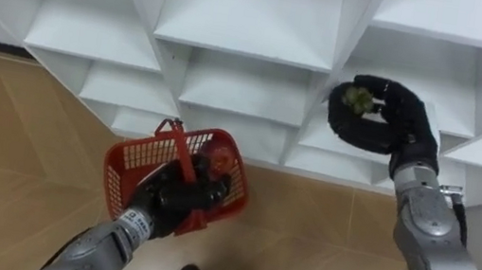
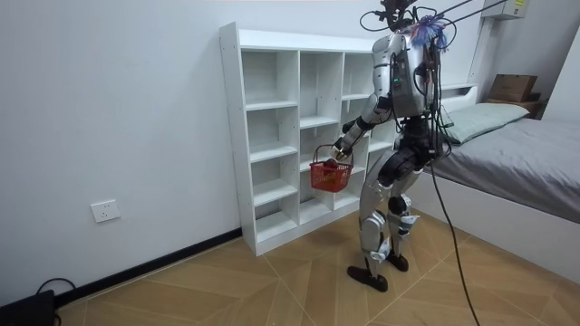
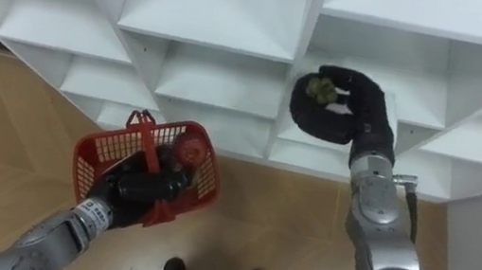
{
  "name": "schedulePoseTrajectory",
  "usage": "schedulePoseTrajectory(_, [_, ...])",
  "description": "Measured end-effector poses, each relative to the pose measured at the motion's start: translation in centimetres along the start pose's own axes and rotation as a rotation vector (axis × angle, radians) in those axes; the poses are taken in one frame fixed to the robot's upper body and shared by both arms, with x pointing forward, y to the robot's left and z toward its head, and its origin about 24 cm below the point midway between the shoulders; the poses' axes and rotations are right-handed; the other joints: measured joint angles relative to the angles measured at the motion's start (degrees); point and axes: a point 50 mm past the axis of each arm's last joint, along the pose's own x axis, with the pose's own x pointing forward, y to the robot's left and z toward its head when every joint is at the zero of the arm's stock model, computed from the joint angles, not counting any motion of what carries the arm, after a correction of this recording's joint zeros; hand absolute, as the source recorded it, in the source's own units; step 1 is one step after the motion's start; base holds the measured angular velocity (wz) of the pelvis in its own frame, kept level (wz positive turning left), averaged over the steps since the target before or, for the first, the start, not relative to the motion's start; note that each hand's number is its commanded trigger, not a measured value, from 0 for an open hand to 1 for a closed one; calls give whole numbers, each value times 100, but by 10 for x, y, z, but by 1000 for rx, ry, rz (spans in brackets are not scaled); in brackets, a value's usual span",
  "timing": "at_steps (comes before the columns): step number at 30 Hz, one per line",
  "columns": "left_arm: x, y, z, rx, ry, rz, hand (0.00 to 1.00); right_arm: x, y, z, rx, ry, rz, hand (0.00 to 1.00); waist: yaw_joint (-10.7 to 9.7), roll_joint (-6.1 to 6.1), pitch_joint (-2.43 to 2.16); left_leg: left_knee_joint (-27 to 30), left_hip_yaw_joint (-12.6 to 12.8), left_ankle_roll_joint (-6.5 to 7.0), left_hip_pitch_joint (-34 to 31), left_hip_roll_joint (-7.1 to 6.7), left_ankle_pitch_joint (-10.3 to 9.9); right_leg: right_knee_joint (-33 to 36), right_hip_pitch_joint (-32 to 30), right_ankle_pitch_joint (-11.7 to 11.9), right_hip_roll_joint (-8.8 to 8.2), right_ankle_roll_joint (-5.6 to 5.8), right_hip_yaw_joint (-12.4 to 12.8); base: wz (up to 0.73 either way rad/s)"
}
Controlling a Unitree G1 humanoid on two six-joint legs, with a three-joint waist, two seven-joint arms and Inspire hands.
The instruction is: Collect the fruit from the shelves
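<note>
A red plastic basket (image 1: 141,163) hangs in front of the white closet (image 1: 247,31), with my left hand (image 1: 176,197) curled round its handle. A red fruit (image 1: 215,157) lies inside the basket. My right hand (image 1: 379,117) is raised in front of the right-hand shelves, its fingers shut round a small green fruit (image 1: 358,98). In the right eye view the same green fruit (image 3: 321,91) sits in my right hand (image 3: 346,108), and the basket (image 3: 114,150) hangs from my left hand (image 3: 137,188). In the room view I stand facing the closet (image 2: 299,127) with the basket (image 2: 330,172) held out.
The closet's shelves (image 1: 230,81) are white and bare in front of me. Wooden floor (image 1: 9,148) lies below. In the room view a bed (image 2: 526,154) stands behind me at the room view's right, and a wall socket (image 2: 105,211) is at the left.
</note>
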Motion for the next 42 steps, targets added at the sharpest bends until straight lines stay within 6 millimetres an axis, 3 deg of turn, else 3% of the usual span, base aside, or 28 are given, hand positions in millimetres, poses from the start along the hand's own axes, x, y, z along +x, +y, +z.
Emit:
schedulePoseTrajectory(2, [0, -1, 0, 18, -1, -5, 100, -2, 3, -2, -5, 3, 21, 100, 1, 2, -3, -3, 0, 7, -1, 3, 10, -5, 2, 18, 4, -4, 0, 0])
schedulePoseTrajectory(5, [-3, 1, -4, 19, 6, 8, 100, -7, 5, -4, 3, 4, 55, 100, -6, 3, -72, -69, 0, 6, 0, 3, 60, -88, 13, 73, 21, -6, -2, 0])
schedulePoseTrajectory(8, [-8, 4, -9, 7, 16, 24, 100, -15, 9, -10, 18, 17, 82, 100, -31, -2, -89, -91, -5, 2, 31, 36, 86, -209, 94, 141, 71, -15, -10, 0])
schedulePoseTrajectory(13, [-16, 7, -16, -14, 21, 40, 100, -33, 21, -22, 57, 42, 143, 100, -84, 2, -87, -90, 22, -8, 13, 76, 79, -298, 91, 178, 111, -32, -12, -4])
schedulePoseTrajectory(30, [-13, -3, -21, -30, 31, -1, 100, -50, 46, -37, 67, 100, 289, 100, -111, 55, -79, -222, 8, -62, -12, 103, 98, -466, 105, 222, 179, -65, -30, 0])
schedulePoseTrajectory(42, [-10, -10, -16, -29, -6, -32, 100, -55, 56, -32, 76, 73, 360, 100, -129, 59, -76, -273, 9, -64, -11, 91, 100, -493, 104, 215, 179, -54, -24, 0])
